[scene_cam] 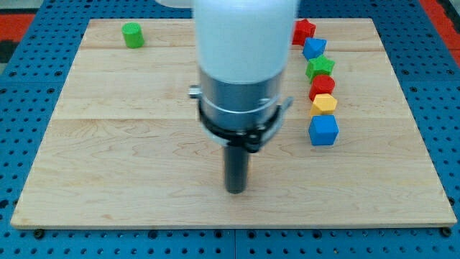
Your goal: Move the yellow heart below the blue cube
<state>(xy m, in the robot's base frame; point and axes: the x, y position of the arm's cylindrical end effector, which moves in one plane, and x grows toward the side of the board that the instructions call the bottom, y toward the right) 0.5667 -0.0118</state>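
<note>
The blue cube (323, 130) lies on the right part of the wooden board (129, 144). A yellow block (324, 103) sits just above it, touching or nearly touching; I cannot make out its shape. My tip (236, 191) rests on the board at the lower middle, well to the left of the blue cube and a little below it, with the yellow heart almost hidden right behind the tip. The arm's wide white and grey body hides the board's upper middle.
Above the yellow block a column runs up: a red block (322, 86), a green star (320, 67), a blue block (314, 48) and a red star (303, 30). A green cylinder (132, 34) stands at the top left.
</note>
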